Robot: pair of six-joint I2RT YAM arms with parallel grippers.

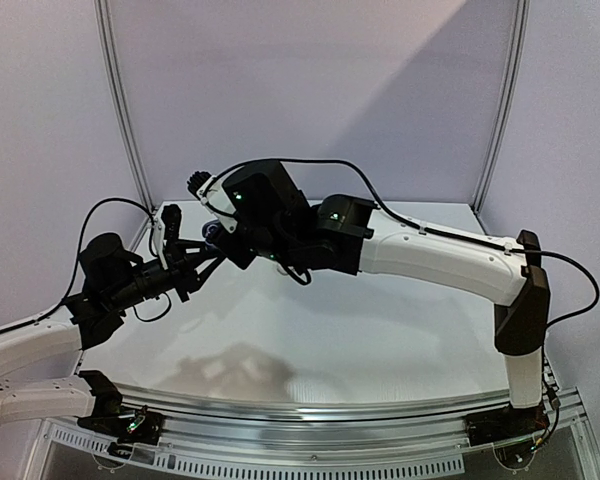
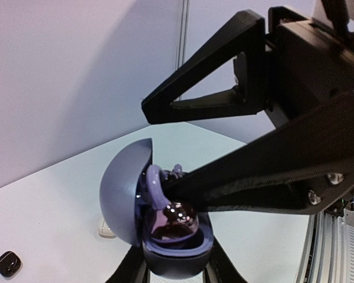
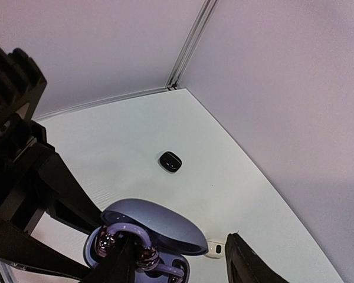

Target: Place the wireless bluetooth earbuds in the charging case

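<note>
While the left gripper [image 2: 177, 268] clamps its two black fingers on the dark base of the lavender-blue, egg-shaped plastic charging case [image 2: 123, 194], the case hangs in the air over the far left part of the pale white table [image 3: 135, 130]. In the left wrist view its domed lid stands open on the left, and the mouth faces right, towards the right gripper [image 3: 183, 240]. That gripper's jaws stand well apart, gripping nothing. Its lower finger reaches into the mouth, the tip touching a curved lavender earbud [image 2: 155, 186] whose long axis runs up out of the base. Below it sits a glossy purple dome [image 2: 172, 219]; I cannot tell whether it is a second earbud or the well. The base's lower edge is just inside the frame. On the table beneath lie a small black pebble-shaped case [image 3: 170, 161] and a tiny white piece [image 2: 106, 229], too small to identify.
</note>
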